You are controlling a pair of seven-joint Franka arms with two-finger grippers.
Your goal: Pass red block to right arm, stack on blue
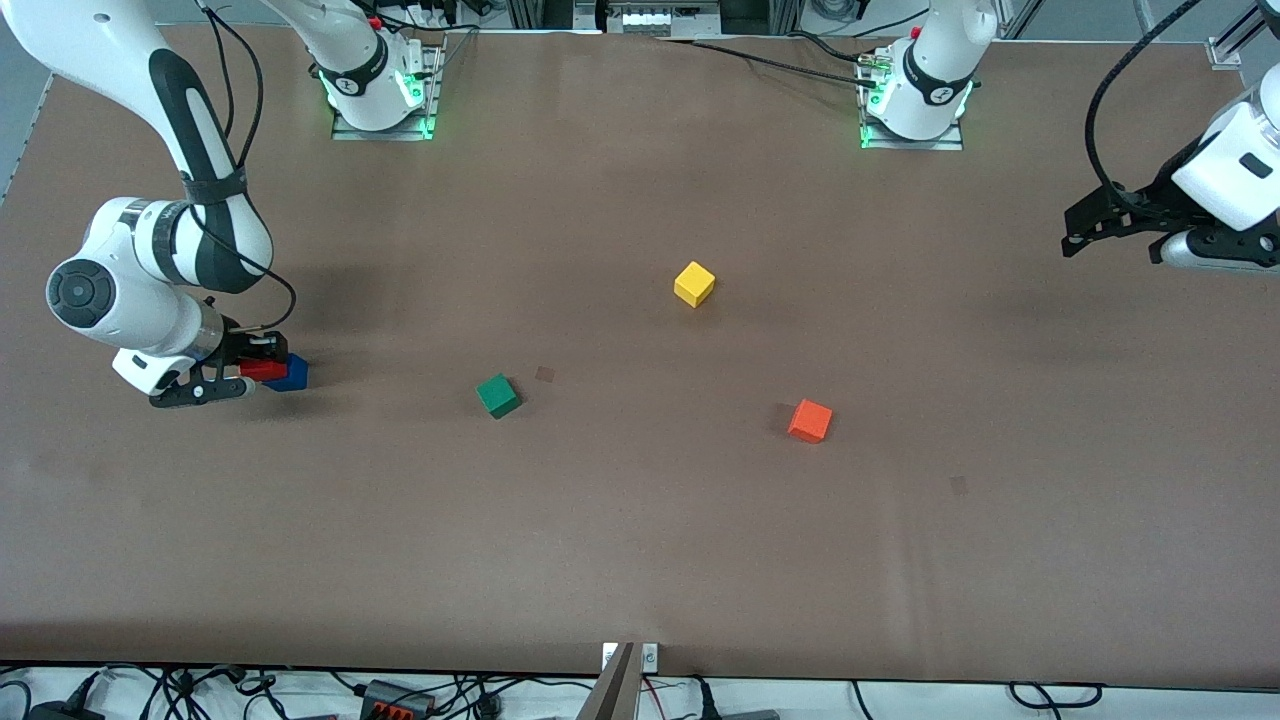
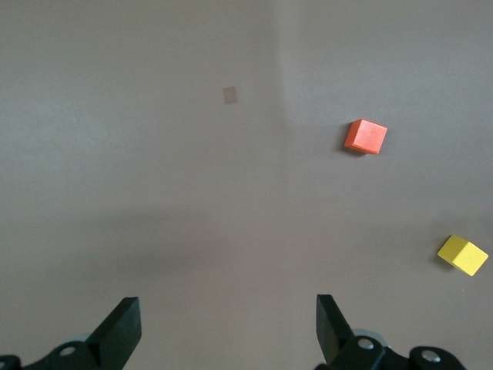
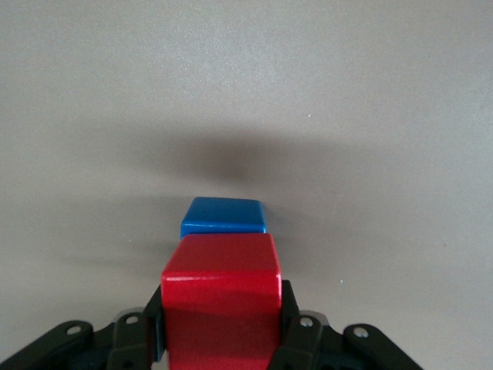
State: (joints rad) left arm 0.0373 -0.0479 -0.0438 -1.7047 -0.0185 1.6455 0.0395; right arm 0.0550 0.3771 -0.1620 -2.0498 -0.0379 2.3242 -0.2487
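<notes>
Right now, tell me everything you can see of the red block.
The red block is a small bright red cube with a smooth, slightly glossy painted look and softly rounded edges. It is clamped between the fingers of the right hand, at the right arm's end of the table. It sits level, right by the blue block and partly covering it. Whether it rests on the blue block cannot be told.

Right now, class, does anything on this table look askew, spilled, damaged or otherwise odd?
Nothing stands out. The right gripper holds the red block by the blue block; the left gripper waits open over the table. The green, yellow and orange cubes lie apart, undamaged.
</notes>
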